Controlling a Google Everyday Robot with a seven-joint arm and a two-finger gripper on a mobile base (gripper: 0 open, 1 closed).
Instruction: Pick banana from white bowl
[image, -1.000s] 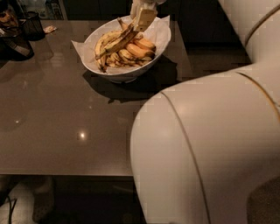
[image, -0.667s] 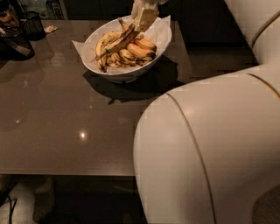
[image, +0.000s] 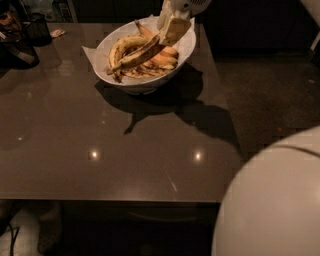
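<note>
The white bowl (image: 145, 82), lined with crinkled white paper, stands at the far middle of the brown table (image: 110, 145). My gripper (image: 170, 31) reaches down from the top edge over the bowl's right side and is shut on the upper end of the banana (image: 139, 55). This long brown-streaked banana hangs tilted, its lower dark tip pointing left and down over the bowl. An arched cleaner yellow banana (image: 120, 46) and other banana pieces (image: 160, 60) lie in the bowl beneath it.
A black mesh cup (image: 38, 29) and dark objects (image: 15, 47) stand at the table's far left. My white arm body (image: 272, 200) fills the lower right. The table's right edge drops to dark floor (image: 270, 95).
My arm body has moved aside and covers less. The banana's gripped end has moved a little sideways.
</note>
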